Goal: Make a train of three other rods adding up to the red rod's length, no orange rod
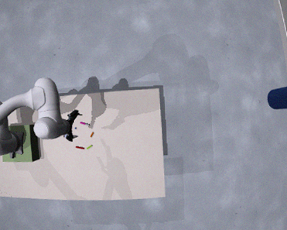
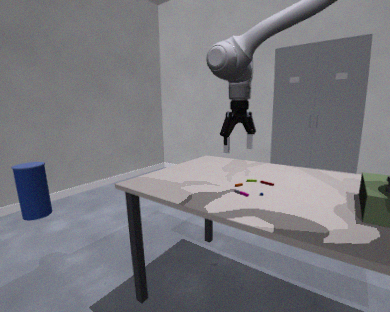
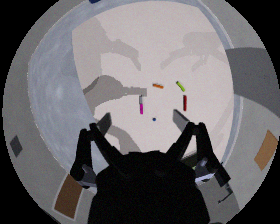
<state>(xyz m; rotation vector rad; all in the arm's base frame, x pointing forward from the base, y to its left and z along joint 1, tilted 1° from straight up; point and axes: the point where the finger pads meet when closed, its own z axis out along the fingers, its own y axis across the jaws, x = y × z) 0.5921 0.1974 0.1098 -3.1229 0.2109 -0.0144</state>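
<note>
High over the table (image 2: pixel 165 192) my gripper (image 2: pixel 238 142) hangs wide open, holding nothing. Below it, left to right in the exterior view, lie orange (image 2: pixel 238 184), magenta (image 2: pixel 244 193) and lime rods, a small blue (image 2: pixel 261 194) bead and a red (image 2: pixel 267 183) rod, magenta's long axis slanting.

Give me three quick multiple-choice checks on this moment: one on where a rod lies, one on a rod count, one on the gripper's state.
1. Which rod lies beside the red rod at the lower edge of the group in the top view?
A. lime
B. pink
C. turquoise

2. How many orange rods are on the table?
A. none
B. one
C. three

3. What is the gripper doing?
A. shut on the red rod
B. shut on nothing
C. open, holding nothing

Answers:
1 A: the lime rod lies just beside the red one.
2 B: a single orange rod shows.
3 C: the fingers are spread wide, high above the rods.
</note>
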